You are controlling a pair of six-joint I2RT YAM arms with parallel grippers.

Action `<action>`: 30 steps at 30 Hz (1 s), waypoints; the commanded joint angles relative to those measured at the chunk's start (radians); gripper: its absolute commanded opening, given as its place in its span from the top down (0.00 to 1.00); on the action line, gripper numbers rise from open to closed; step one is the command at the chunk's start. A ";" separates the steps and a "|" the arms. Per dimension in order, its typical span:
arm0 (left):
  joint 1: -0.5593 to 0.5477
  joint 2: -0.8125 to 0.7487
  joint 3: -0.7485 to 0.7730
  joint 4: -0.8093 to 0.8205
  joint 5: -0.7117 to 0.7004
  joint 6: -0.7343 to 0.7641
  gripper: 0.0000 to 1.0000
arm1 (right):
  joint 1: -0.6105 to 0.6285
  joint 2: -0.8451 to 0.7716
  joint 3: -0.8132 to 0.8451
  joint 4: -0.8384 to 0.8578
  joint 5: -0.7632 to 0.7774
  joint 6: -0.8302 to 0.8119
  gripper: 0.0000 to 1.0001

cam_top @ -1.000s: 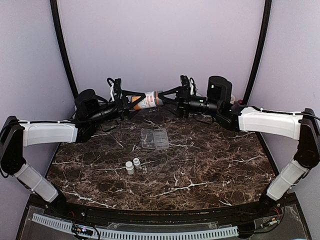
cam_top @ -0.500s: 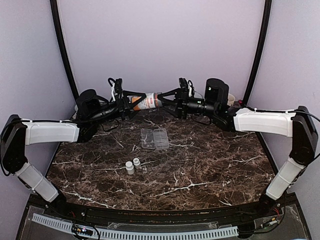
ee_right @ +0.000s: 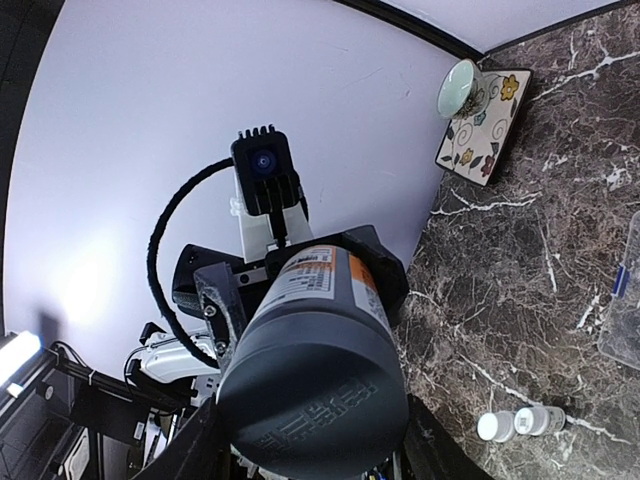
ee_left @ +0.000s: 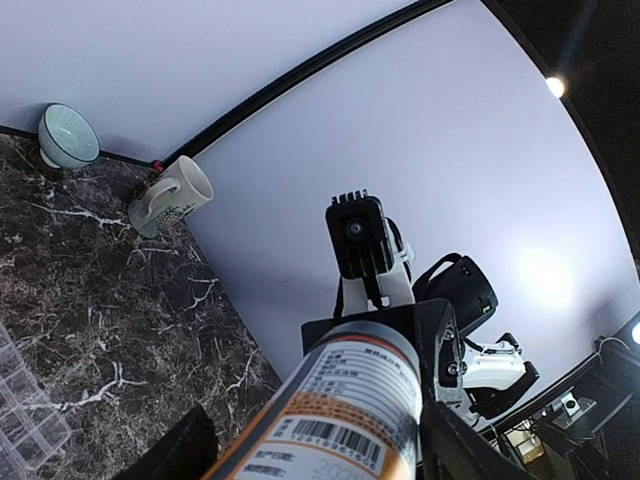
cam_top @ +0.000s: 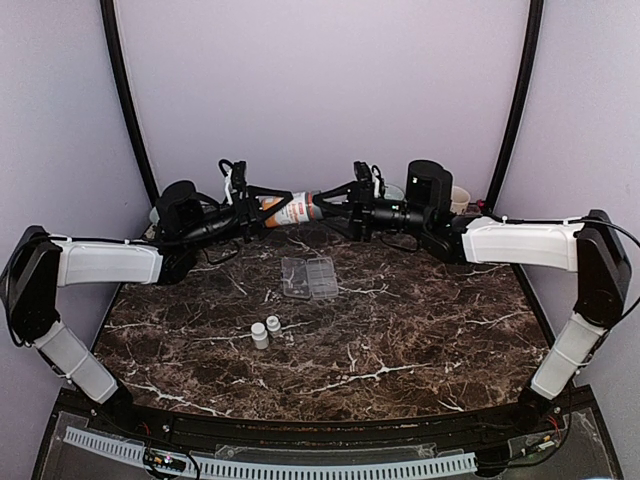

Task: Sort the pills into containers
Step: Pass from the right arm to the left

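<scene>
Right, top view: both arms reach to the upper centre of the frame and meet on 1 orange bottle (cam_top: pixel 292 207), held sideways in the air above the marble table (cam_top: pixel 420 330). Right gripper (cam_top: pixel 326 205) is clamped on the bottle's grey cap end; in the right wrist view the cap fills the gap between its 2 fingers. Left gripper (cam_top: pixel 262 208) straddles the opposite end, and in the left wrist view the label end sits between its 2 fingers. Jaws there are fairly wide, cannot tell if they press the bottle or only flank it. Pill box (cam_top: pixel 309 277) lies flat on the table at frame centre, below the bottle, well apart from both grippers. Pills too small to make out. 2 small white bottles (cam_top: pixel 266 331) stand just beside each other, lower left of the box. Left wrist view, upper left: a mug (ee_left: pixel 170 197) and a bowl (ee_left: pixel 68 135) on the table by the wall
</scene>
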 commanded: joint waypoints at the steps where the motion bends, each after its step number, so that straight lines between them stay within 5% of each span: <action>1: 0.003 0.001 0.009 0.099 0.034 -0.021 0.33 | -0.011 0.014 0.043 0.016 -0.014 -0.007 0.64; 9: 0.017 0.037 0.026 0.163 0.072 -0.089 0.67 | -0.013 0.021 0.090 -0.101 -0.029 -0.120 0.63; 14: 0.024 0.071 0.049 0.209 0.107 -0.142 0.72 | -0.013 0.023 0.137 -0.243 -0.023 -0.180 0.63; 30: 0.050 0.164 0.138 0.273 0.279 -0.283 0.92 | -0.002 -0.049 0.166 -0.583 0.130 -0.818 0.63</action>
